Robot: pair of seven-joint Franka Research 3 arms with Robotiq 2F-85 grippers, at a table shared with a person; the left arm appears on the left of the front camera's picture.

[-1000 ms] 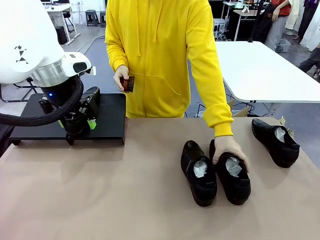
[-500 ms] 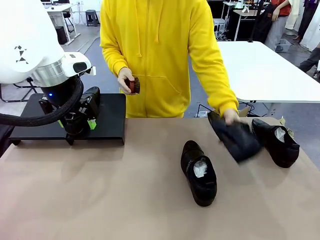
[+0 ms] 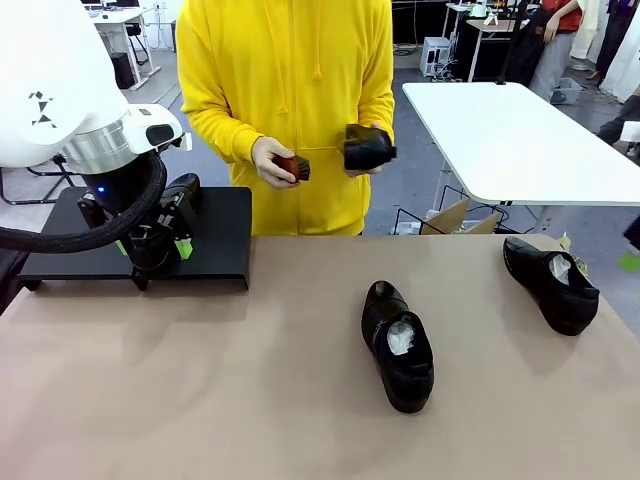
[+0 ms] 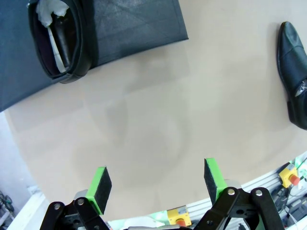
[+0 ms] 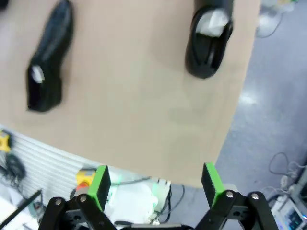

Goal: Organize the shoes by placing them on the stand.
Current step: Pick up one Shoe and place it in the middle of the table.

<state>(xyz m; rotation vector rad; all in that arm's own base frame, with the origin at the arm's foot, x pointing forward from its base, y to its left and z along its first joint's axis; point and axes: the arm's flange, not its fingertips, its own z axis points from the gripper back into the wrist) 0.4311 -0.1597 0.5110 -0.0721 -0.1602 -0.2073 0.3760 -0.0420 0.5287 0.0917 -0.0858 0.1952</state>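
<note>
Tan tabletop bears two shoes, stand; left claw, right claw agape.

On my screen, the tan table bears the black stand at its far left, one glossy shoe near the middle and a second shoe well apart, far right.

place: robotics lab, open workrm | evid: white robot arm at tabletop; e-stop box on alu rail; spare white tables behind; cables on grey floor
</note>
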